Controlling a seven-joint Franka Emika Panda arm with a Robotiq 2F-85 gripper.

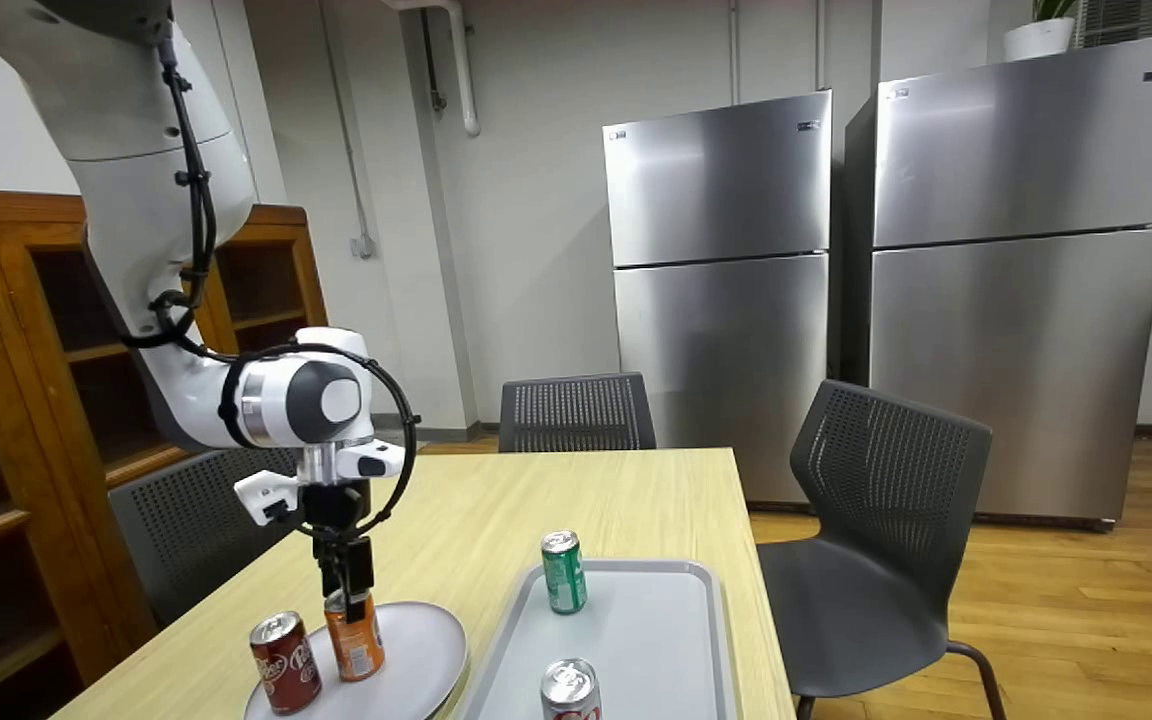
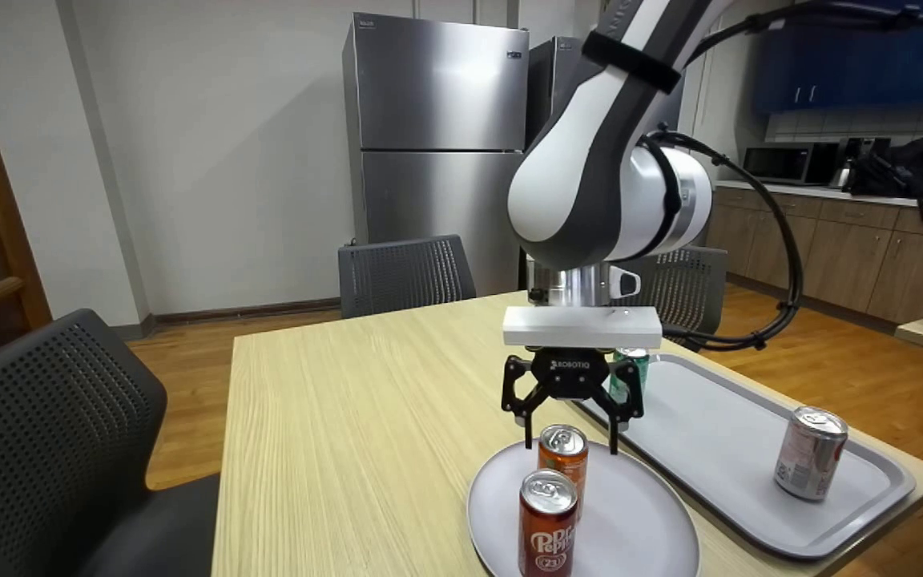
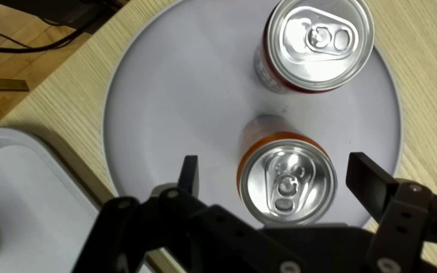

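My gripper (image 3: pixel 275 172) stands open over the orange can (image 3: pixel 288 182). In the wrist view the silver can top lies between the two fingers, with a gap on each side. The same orange can (image 1: pixel 358 645) is upright on a round grey plate (image 1: pixel 431 650); in that exterior view the fingers overlap its upper part. How far down they reach beside it I cannot tell exactly. A dark red Dr Pepper can (image 2: pixel 548 525) stands upright on the plate close to the orange one, and partly hides it in the other exterior view.
Beside the plate lies a grey rectangular tray (image 2: pixel 718 433). On it stand a green can (image 1: pixel 564 575) and a silver can (image 2: pixel 810 453), both upright. Dark chairs (image 1: pixel 886 540) surround the light wooden table (image 2: pixel 349 449). Two steel refrigerators (image 1: pixel 721 350) stand behind.
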